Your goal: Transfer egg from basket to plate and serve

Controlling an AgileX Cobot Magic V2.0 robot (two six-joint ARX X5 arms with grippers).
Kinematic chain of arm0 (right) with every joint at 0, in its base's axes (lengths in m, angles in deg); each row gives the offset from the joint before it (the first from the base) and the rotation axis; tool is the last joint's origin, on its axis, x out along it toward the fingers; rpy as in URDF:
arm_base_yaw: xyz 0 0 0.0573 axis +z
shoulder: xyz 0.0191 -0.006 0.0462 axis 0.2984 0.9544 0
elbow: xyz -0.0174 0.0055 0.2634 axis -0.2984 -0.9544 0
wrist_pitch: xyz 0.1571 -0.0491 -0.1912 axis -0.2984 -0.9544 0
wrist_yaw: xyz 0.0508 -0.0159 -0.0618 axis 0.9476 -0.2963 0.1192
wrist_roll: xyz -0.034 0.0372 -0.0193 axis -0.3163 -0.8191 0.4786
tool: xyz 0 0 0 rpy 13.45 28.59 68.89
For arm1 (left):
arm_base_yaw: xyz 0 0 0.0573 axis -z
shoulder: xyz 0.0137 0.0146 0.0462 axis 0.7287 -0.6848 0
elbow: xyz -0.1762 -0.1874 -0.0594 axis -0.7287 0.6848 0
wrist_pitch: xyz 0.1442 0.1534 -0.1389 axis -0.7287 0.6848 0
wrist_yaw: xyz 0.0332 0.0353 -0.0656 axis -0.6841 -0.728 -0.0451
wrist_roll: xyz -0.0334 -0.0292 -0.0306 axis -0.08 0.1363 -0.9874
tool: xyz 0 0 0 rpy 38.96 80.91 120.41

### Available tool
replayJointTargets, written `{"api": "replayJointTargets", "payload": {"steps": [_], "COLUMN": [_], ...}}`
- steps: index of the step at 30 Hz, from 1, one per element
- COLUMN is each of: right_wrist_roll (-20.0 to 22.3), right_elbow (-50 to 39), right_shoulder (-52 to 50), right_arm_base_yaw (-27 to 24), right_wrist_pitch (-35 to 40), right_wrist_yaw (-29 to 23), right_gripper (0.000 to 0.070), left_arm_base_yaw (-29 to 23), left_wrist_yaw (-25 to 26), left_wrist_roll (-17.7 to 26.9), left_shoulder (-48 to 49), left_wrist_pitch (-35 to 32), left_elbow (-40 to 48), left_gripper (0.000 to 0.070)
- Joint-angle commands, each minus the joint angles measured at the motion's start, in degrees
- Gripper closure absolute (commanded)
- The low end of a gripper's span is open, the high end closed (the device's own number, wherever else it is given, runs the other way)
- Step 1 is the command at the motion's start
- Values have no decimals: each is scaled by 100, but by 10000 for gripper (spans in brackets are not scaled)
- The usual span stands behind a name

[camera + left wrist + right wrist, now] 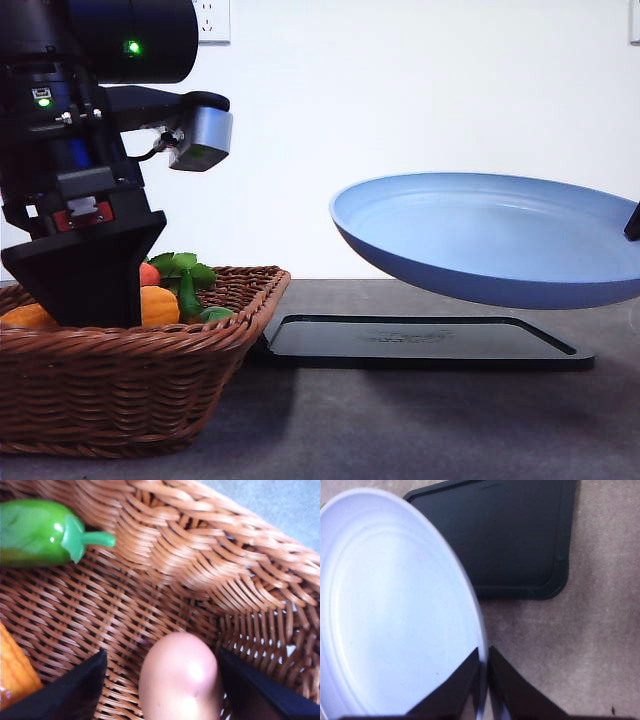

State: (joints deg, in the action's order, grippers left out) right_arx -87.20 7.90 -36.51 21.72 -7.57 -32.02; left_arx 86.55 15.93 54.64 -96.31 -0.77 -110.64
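— Egg (180, 677) first: where do we have it?

— Down in the basket (130, 385), on the woven floor close to a corner where two walls meet. In our left wrist view it sits between the two dark fingers (75, 692) of the left gripper (165, 690), one to each side, with a visible gap on the left flank only. So we read the jaws as spread wide around it, not yet pinching.

— And its long axis?

— It runs along the gap, roughly pointing out from the wrist towards the basket wall, so our fingers would close across the narrow waist. We judge that a sound grip, provided we are low enough; how deep the pads reach we cannot tell.

— Anything crowding it?

— A green pepper (42, 532) lies well apart across the basket floor, and an orange vegetable (15, 672) sits just outside one finger. Neither touches the egg.

— Which arm is nearer?

— Our left, plainly. From the front its black body (85, 260) dips into the basket on the left of the scene.

— The right?

— The right gripper (484, 680) is clamped narrow on the rim of the plate (480, 235), holding it tilted in the air above the black tray (420, 345), off to the right of the basket. Once lifted, we judge the egg must travel rightward and up to reach it.
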Motion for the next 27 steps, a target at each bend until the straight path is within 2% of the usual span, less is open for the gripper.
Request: {"api": "replayJointTargets", "payload": {"steps": [1,12,19,27], "right_wrist_roll": [49,49,49,47], "right_elbow": [28,28,28,28], "right_shoulder": [11,11,11,11], "right_arm_base_yaw": [-7,-7,-7,-7], "right_wrist_pitch": [63,68,66,66], "right_wrist_yaw": [44,44,44,44], "right_gripper": [700,700,700,700], "left_arm_base_yaw": [42,42,42,42], "left_wrist_yaw": [-22,-133,-133,-133], "left_wrist_roll": [-33,-333,-393,-386], "left_shoulder": [-107,-109,-109,-109], "left_wrist_pitch": [17,262,291,269], "left_elbow": [-87,-87,-87,-89], "left_gripper": [240,249,414,532]}}
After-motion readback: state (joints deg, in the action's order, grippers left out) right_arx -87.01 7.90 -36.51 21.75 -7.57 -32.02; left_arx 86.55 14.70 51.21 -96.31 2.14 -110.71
